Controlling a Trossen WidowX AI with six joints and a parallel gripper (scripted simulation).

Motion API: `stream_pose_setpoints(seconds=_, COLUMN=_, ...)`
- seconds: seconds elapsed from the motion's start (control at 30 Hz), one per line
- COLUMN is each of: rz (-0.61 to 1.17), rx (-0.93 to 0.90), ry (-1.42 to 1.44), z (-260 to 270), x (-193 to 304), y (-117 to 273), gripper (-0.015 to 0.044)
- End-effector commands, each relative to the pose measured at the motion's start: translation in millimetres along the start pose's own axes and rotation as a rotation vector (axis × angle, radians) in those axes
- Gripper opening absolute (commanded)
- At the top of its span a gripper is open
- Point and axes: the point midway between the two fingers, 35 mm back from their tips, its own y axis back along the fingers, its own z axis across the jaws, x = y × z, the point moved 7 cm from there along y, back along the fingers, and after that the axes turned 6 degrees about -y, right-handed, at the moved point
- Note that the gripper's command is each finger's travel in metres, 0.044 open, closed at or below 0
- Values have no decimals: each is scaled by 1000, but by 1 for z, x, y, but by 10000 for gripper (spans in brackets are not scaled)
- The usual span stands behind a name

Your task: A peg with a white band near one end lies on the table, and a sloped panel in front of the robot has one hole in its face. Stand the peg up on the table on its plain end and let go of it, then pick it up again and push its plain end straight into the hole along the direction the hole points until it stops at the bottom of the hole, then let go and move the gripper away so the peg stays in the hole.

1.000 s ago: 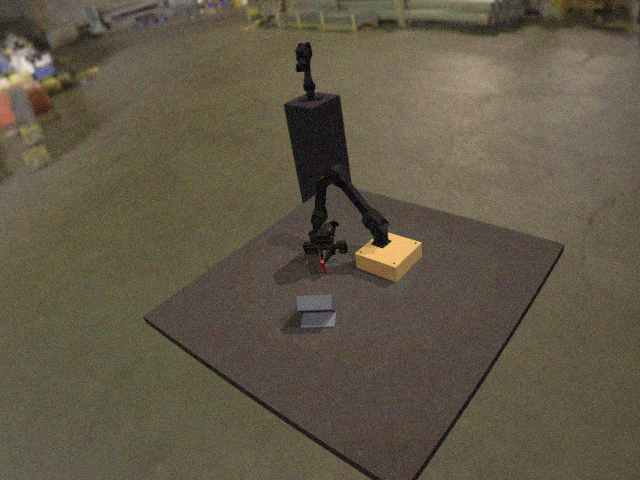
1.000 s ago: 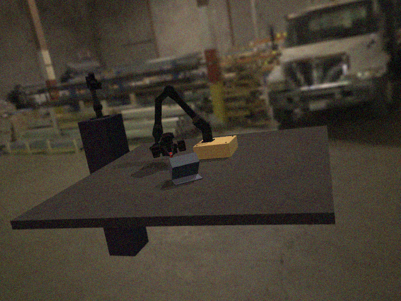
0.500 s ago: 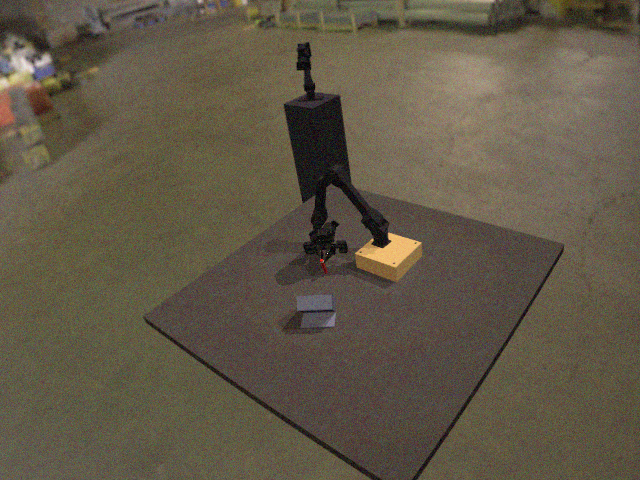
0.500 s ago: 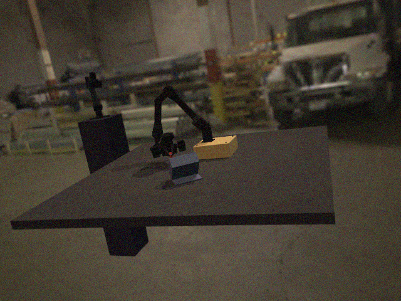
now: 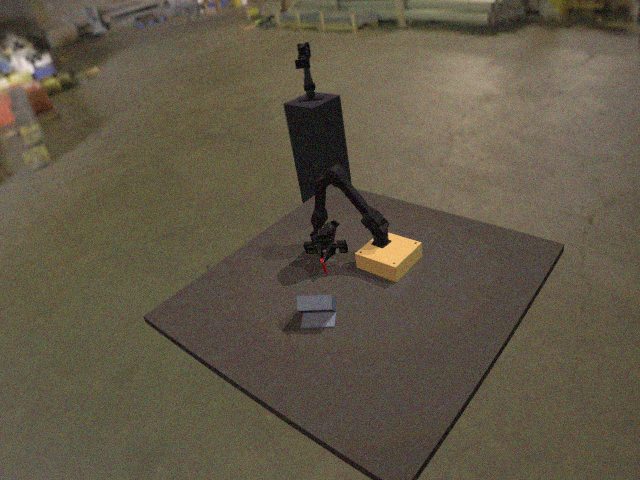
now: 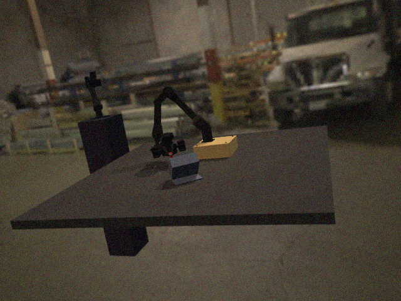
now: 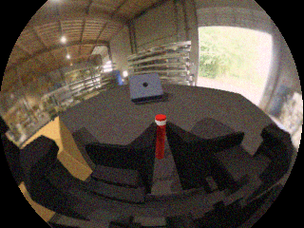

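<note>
The red peg [image 5: 324, 267] [image 6: 170, 155] [image 7: 161, 144] is held roughly upright, with its white band near the top end in the wrist view. My gripper [image 5: 322, 259] [image 6: 170, 153] [image 7: 160, 124] is shut on the peg, one finger on each side of it. The plain end points down; I cannot tell whether it touches the table. The blue-grey sloped panel [image 5: 315, 303] [image 6: 184, 158] [image 7: 142, 93] stands apart from the peg, ahead of the gripper. Its one dark hole [image 7: 145, 85] shows in the wrist view and is empty.
The arm's tan base block [image 5: 390, 253] [image 6: 215, 148] [image 7: 64, 149] sits beside the gripper. A tall dark box [image 5: 317, 144] [image 6: 103, 142] with a second small black arm [image 5: 308, 77] [image 6: 94, 97] on top stands at the edge of the dark table [image 5: 413, 356] [image 6: 259, 184].
</note>
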Motion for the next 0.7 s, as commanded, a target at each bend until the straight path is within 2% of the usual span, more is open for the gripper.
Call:
stream_pose_setpoints(seconds=0.0, rz=1, rx=0, ry=0, z=0, x=2, y=1, gripper=49)
stream_pose_setpoints(seconds=0.67, rz=-16, rx=8, ry=-12, z=0, x=5, y=4, gripper=49)
